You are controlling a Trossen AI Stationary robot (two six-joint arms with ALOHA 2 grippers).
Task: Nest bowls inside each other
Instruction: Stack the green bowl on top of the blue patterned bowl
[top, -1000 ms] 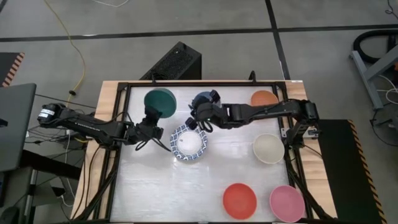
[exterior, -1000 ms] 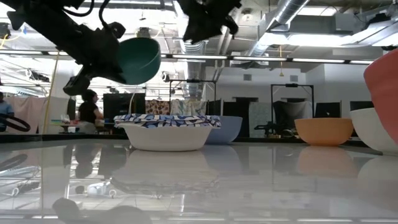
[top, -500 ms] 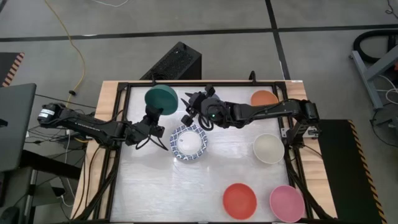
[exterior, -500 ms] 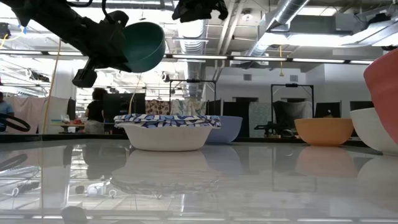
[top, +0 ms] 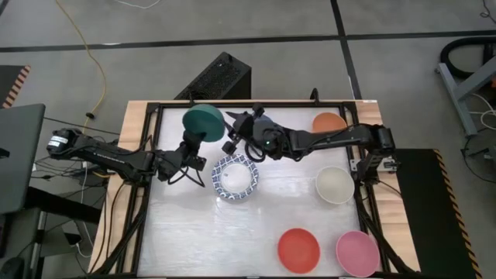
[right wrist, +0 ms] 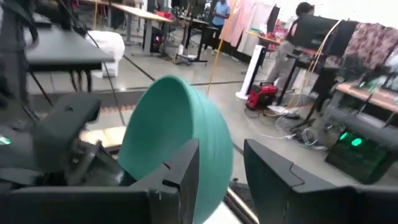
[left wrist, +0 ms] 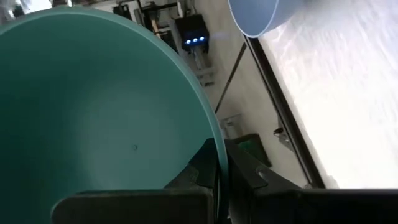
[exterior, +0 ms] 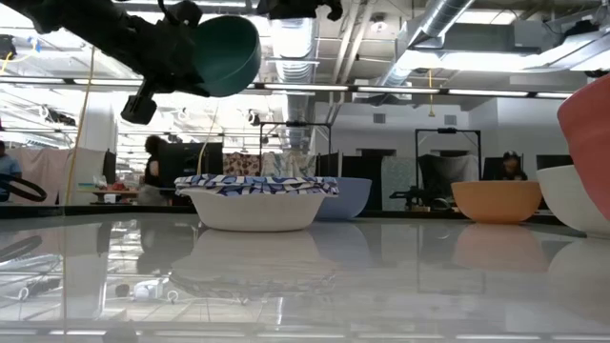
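I have the left pincer (top: 188, 152) pinching the rim of the green bowl (top: 202, 123), lifted and tipped on its side above the upper left of the desk (top: 256, 232); I judge it is held high so the right pincer can take it. The right pincer (top: 235, 133) hangs empty just right of the green bowl in the high view, fingers (right wrist: 186, 168) parted, probably moving in to take it. A blue bowl (exterior: 345, 197) sits behind the stack in the low view. Orange (top: 329, 122) is at upper right, cream (top: 335, 185) at right, red (top: 298, 249) and pink (top: 358, 253) at lower right, all apart and waiting. The desk top is pale and glossy, framed by black rails. Beyond it lies an open workshop with ceiling ducts, benches and a few people far off.
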